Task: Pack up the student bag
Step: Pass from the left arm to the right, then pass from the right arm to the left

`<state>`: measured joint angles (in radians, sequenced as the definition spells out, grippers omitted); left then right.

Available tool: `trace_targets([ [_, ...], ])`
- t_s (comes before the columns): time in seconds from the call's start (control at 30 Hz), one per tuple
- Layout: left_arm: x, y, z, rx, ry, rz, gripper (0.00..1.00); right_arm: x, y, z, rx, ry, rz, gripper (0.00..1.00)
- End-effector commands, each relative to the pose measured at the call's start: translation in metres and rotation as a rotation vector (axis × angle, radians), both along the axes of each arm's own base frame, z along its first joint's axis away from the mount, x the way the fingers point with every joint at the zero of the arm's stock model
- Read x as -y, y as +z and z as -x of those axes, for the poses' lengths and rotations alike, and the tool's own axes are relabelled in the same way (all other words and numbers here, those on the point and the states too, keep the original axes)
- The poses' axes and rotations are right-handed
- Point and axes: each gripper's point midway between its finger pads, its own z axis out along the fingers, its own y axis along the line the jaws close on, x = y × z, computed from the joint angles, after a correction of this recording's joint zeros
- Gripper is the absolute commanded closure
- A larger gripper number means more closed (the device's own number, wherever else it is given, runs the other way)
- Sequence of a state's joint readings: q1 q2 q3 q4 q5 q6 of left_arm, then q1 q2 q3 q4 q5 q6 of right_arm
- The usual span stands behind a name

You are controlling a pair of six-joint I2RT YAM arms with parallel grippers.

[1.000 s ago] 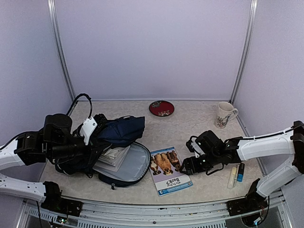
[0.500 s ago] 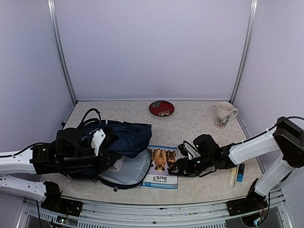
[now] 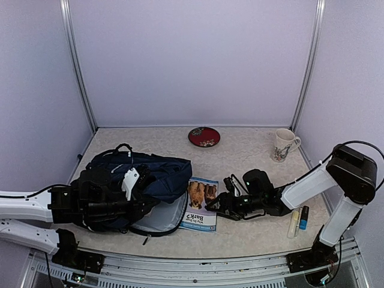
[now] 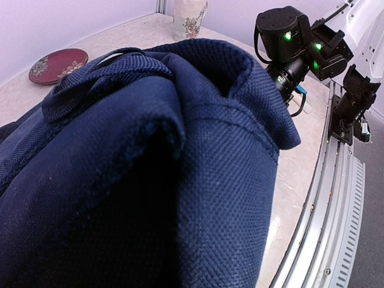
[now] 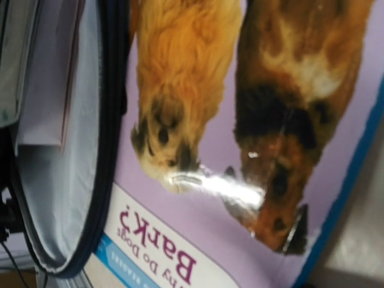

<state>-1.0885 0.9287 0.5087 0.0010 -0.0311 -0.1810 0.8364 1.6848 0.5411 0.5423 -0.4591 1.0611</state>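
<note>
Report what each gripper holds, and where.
The left gripper holds the bag by its upper flap's fabric. The right gripper holds nothing; jaws open at the book.

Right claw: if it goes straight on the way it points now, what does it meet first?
The dog book, most likely: the right claw points left, low over the table, at the book's cover. Beyond that lies the open student bag. Whether it already touches the book is unclear.
</note>
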Motion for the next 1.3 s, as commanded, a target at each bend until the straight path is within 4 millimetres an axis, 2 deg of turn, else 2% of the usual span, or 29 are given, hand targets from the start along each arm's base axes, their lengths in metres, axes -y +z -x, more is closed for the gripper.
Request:
trace_targets([
  [0.0,0.023,0.050,0.021,0.046,-0.132,0.198,1.00,-0.038,0.056,-0.022,0.150,0.008,-0.192,0.30],
  [0.2,0.022,0.048,0.020,0.046,-0.128,0.194,1.00,-0.067,0.072,-0.015,0.198,0.075,-0.223,0.30],
  [0.5,0.020,0.045,0.019,0.048,-0.118,0.184,1.00,-0.067,0.089,-0.008,0.248,0.068,-0.282,0.33],
  [0.6,0.020,0.046,0.019,0.052,-0.116,0.185,1.00,-0.066,0.077,-0.010,0.222,0.050,-0.224,0.34],
  [0.77,0.019,0.047,0.019,0.056,-0.115,0.185,1.00,-0.055,0.041,-0.014,0.144,-0.005,-0.096,0.39],
  [0.83,0.018,0.047,0.018,0.058,-0.111,0.182,1.00,-0.054,0.035,-0.013,0.136,-0.005,-0.076,0.45],
  [0.97,0.016,0.050,0.016,0.067,-0.100,0.180,1.00,-0.051,0.036,-0.012,0.151,-0.004,-0.061,0.79],
  [1.07,0.014,0.054,0.015,0.081,-0.086,0.183,1.00,-0.041,0.040,-0.016,0.195,-0.016,-0.013,1.00],
  [1.17,0.009,0.066,0.009,0.113,-0.052,0.190,1.00,-0.023,0.048,-0.023,0.280,-0.032,0.101,1.00],
  [1.27,-0.001,0.089,-0.001,0.179,0.013,0.204,1.00,0.009,0.061,-0.034,0.422,-0.056,0.314,1.00],
])
